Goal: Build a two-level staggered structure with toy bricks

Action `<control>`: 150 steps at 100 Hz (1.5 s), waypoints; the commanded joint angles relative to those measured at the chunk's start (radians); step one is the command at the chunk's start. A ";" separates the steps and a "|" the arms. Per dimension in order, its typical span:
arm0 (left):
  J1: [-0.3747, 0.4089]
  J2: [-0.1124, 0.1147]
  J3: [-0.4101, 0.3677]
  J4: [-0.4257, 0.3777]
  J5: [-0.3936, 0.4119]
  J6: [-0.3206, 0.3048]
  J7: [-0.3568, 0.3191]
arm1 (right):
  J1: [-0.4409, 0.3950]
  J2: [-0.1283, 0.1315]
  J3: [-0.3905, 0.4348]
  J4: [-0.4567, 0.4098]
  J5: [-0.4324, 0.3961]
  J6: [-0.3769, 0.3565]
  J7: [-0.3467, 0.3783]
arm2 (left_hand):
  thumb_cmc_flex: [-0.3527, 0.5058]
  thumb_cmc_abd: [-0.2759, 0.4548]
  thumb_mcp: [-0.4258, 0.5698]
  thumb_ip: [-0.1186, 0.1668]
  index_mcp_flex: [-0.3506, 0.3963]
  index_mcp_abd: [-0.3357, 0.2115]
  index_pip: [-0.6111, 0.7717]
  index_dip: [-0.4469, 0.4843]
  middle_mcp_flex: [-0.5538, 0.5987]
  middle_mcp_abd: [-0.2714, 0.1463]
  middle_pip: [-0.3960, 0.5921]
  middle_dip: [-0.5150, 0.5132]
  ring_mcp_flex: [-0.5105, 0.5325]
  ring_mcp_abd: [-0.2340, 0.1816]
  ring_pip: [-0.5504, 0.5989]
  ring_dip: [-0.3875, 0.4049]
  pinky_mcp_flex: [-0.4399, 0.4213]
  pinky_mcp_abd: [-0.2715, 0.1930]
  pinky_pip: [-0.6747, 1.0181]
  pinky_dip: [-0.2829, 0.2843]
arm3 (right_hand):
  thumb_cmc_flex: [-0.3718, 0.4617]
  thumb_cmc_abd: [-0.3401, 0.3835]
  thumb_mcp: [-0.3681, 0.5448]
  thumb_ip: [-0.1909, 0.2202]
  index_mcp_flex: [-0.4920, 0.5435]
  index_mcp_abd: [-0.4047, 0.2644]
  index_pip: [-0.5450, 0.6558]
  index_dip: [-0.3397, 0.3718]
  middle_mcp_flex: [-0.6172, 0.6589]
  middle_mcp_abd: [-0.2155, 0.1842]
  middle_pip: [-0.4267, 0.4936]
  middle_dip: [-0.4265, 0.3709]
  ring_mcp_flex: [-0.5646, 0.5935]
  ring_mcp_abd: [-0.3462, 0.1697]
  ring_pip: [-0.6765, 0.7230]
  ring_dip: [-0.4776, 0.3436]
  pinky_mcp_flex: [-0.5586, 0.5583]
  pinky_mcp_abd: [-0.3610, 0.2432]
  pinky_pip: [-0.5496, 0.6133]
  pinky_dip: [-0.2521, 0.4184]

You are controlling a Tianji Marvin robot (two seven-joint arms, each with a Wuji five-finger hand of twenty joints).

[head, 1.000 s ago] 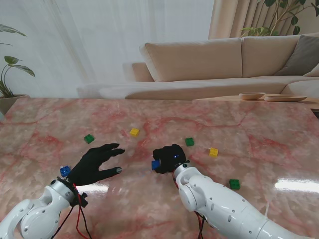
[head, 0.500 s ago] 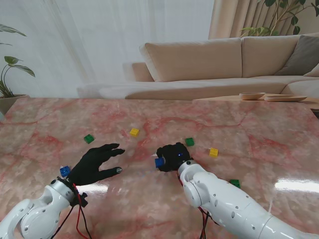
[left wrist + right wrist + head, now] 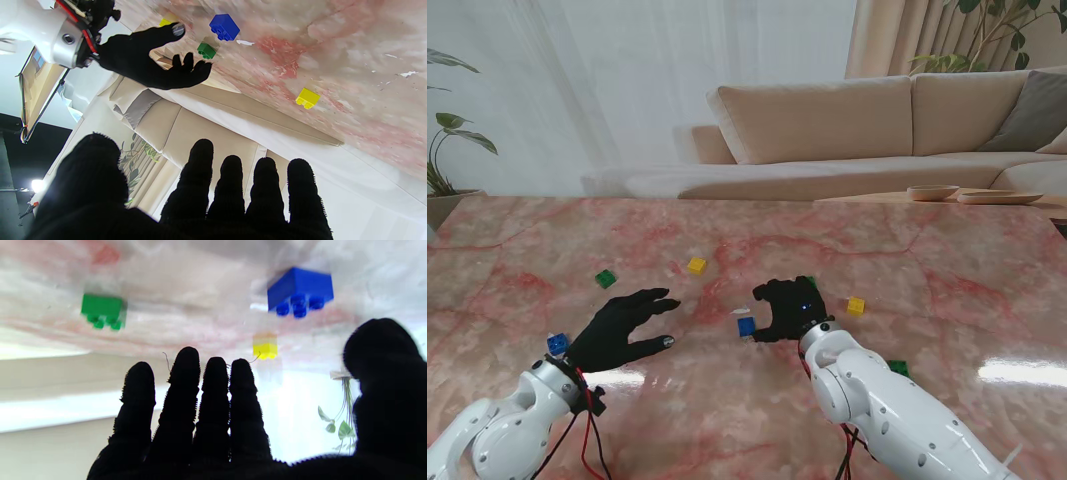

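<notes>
**A:** Which step is this?

**B:** Laying the base. The right hand [image 3: 790,308], fingers apart and holding nothing, sits at 3 o'clock of the blue brick [image 3: 746,326] on the counter [image 3: 947,260]; the left hand [image 3: 619,330] is splayed, also unladen.

**A:** And next?

**B:** Likely fetching the green brick [image 3: 102,310] beyond, at 12 o'clock.

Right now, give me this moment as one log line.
right hand open, beside blue brick on table | left hand open, idle | nothing stacked yet
</notes>
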 commanded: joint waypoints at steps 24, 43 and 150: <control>-0.026 -0.002 0.033 0.034 -0.016 0.002 0.009 | -0.090 0.043 0.177 -0.110 -0.109 -0.064 0.087 | -0.030 0.008 0.009 -0.038 0.013 0.018 -0.005 0.002 0.029 -0.003 -0.013 0.007 0.007 -0.006 0.000 0.001 -0.017 -0.009 -0.002 -0.015 | 0.004 -0.001 -0.011 0.034 -0.073 0.075 -0.146 -0.092 -0.103 0.053 -0.100 -0.100 -0.090 0.032 -0.139 -0.077 -0.050 0.034 -0.150 -0.061; -0.041 -0.002 0.047 0.045 -0.024 0.006 0.005 | -0.026 0.057 0.194 -0.065 -0.147 -0.113 0.156 | -0.030 0.009 0.009 -0.038 0.011 0.017 -0.006 0.001 0.028 -0.004 -0.014 0.007 0.006 -0.007 -0.001 0.001 -0.017 -0.009 -0.002 -0.015 | 0.056 0.024 -0.004 0.039 -0.174 0.128 -0.249 -0.146 -0.235 0.079 -0.125 -0.126 -0.210 0.036 -0.161 -0.090 -0.105 0.022 -0.215 -0.066; -0.053 0.009 0.044 0.028 -0.025 0.064 -0.064 | 0.450 0.027 -0.245 0.502 0.164 -0.143 0.155 | -0.023 0.012 0.008 -0.043 0.011 0.016 -0.005 0.002 0.025 -0.004 -0.013 0.007 0.005 -0.007 -0.001 0.001 -0.017 -0.009 -0.003 -0.016 | 0.170 0.023 0.069 -0.012 -0.082 0.021 -0.071 0.052 -0.098 0.008 0.008 -0.069 -0.138 0.021 -0.109 -0.105 -0.033 0.004 -0.123 -0.024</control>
